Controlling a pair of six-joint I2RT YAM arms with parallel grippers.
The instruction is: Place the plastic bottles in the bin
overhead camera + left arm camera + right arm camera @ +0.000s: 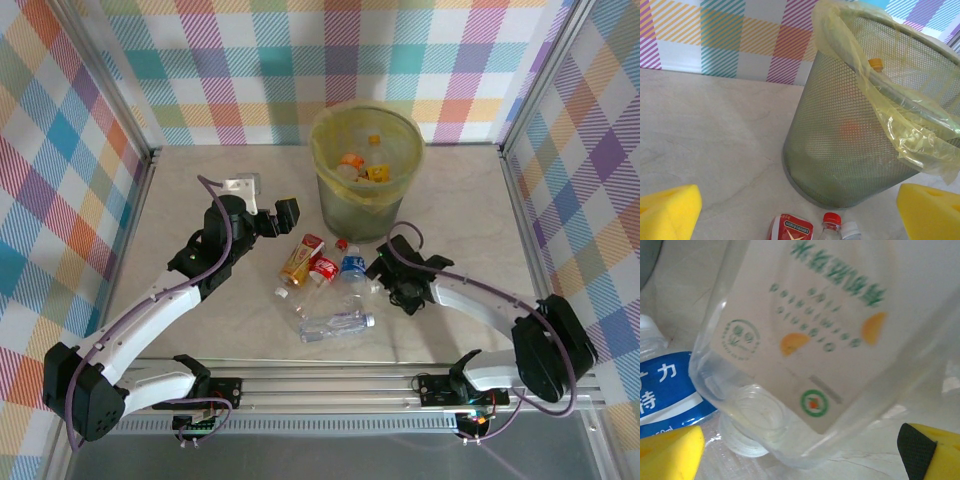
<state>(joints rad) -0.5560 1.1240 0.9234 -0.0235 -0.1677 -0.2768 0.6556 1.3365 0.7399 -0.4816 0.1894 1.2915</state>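
**Desk:** Where were the plastic bottles?

**Operator:** In two places. On my overhead feed, several bottles sat inside the bin, the round mesh one with the yellow bag liner, at the far middle of the table. The others lay clustered on the table just in front of it. A gold drink can, a red-labelled bottle and a blue-labelled bottle lay side by side. Two clear bottles lay nearer the arms.

**Desk:** And the left gripper?

**Operator:** The left gripper hung just left of the bin with its jaws spread wide and nothing between them. Its wrist camera faced the bin's mesh wall, with an orange cap showing at the rim.

**Desk:** The right one?

**Operator:** The right gripper was low at the right edge of the cluster, beside the blue-labelled bottle. Its jaws also stood fully apart — clamped on nothing. Through its wrist camera I saw a white-labelled clear bottle lying close up between the yellow pads. I could not tell whether either pad touched it.
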